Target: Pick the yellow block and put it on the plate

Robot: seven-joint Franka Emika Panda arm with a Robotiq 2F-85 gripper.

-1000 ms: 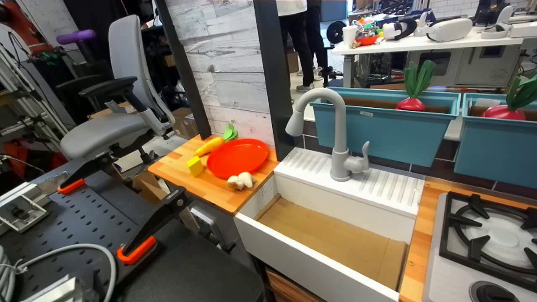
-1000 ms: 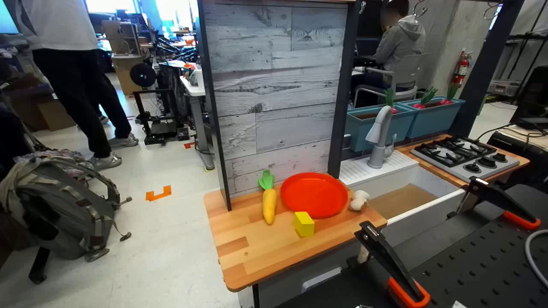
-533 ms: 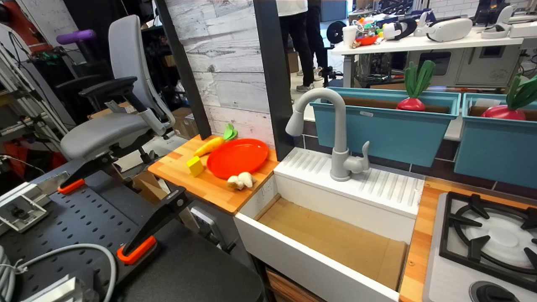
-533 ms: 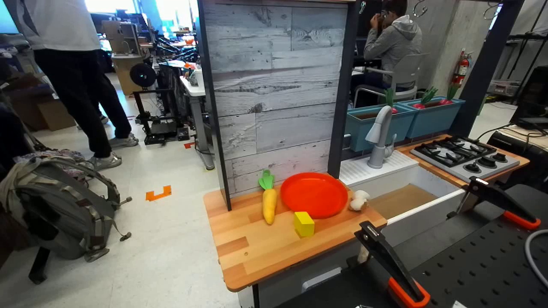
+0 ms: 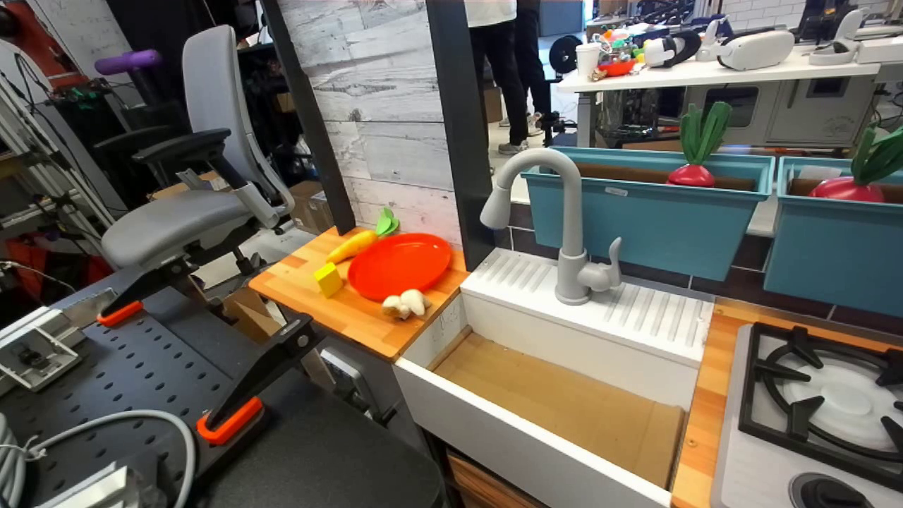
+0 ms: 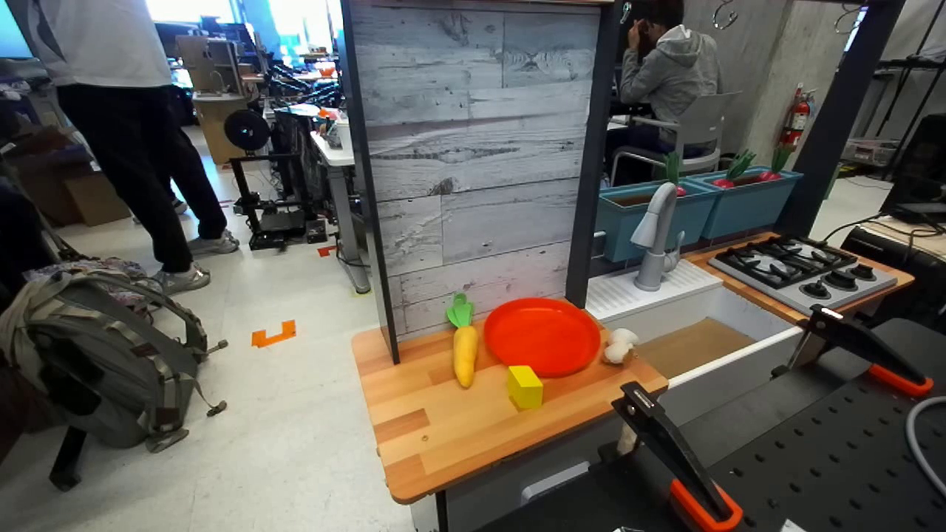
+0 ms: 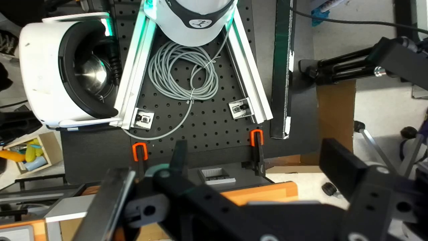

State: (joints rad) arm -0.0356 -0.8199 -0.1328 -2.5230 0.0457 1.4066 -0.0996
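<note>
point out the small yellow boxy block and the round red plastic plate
Small yellow boxy block [image 6: 528,395], in an exterior view: its front face.
Round red plastic plate [image 5: 400,265], in an exterior view: its bare middle.

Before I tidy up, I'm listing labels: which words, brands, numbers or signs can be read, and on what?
No words or numbers are readable.
Small white label on long teal plastic planter: too small.
Pale marking on black-and-orange bar clamp: too small.
Pale oval badge on white rounded housing: pictorial, brand unclear.
</note>
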